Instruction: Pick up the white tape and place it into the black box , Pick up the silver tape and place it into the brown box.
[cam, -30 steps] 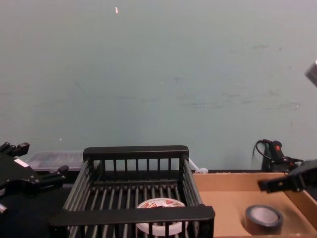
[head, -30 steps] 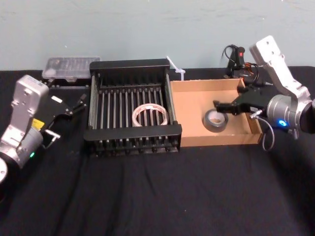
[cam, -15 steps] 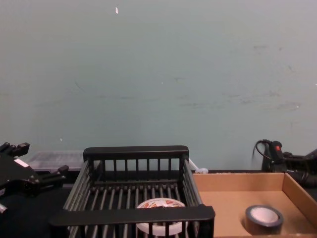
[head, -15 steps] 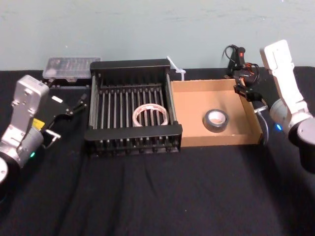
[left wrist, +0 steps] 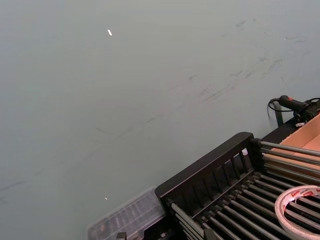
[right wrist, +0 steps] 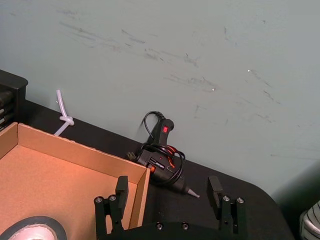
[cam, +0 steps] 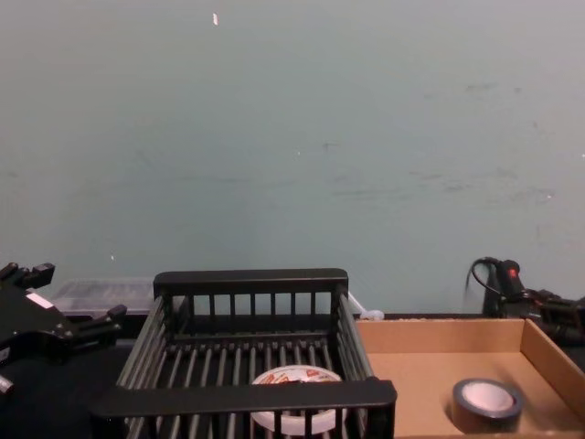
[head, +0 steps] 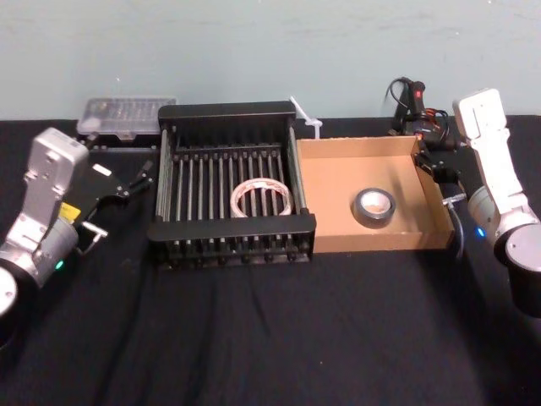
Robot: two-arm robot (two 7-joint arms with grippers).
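White tape [head: 261, 197] is lying in the black box [head: 230, 232], silver tape [head: 374, 206] (flat) in the brown box [head: 430, 203], with both grippers, left [head: 128, 179] and right [right wrist: 166, 200], hanging wide-fingered outside them

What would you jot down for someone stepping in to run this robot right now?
Left gripper: open, empty, parked left of the black box.
Right gripper: open, empty, by the brown box's far right corner.
White tape: lying flat on the black box's bars.
Silver tape: lying flat in the brown box.
Done: both tapes sit in their boxes.
Left: nothing visible.
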